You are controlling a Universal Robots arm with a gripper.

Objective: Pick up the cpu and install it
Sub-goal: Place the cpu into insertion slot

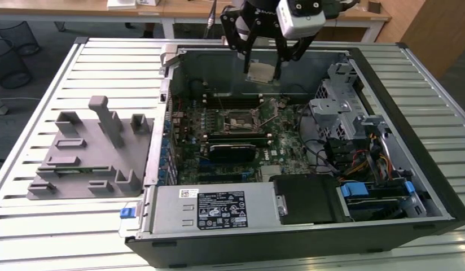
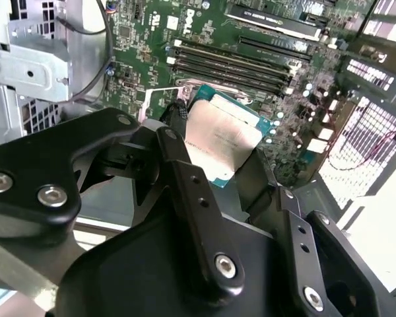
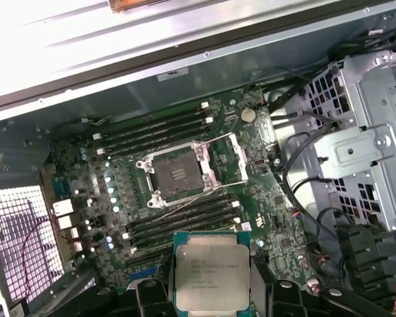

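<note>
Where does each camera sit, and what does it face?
Exterior view: off the arm, facing down on the computer case and grey tray; the gripper shows, holding the cpu.
First wrist view: on the wrist, facing the socket beyond the cpu; fingers show.
Second wrist view: on the wrist, facing the motherboard past the fingers.
Shared: the held cpu.

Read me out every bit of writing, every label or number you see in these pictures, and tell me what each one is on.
Nothing reads clearly enough to quote.
cpu, held in the hand: lines of print on its metal top, too small to read.
Power supply label: dense print and symbols, too small to read.
White sticker beside that label: unreadable.
Motherboard: tiny white markings, unreadable.
</note>
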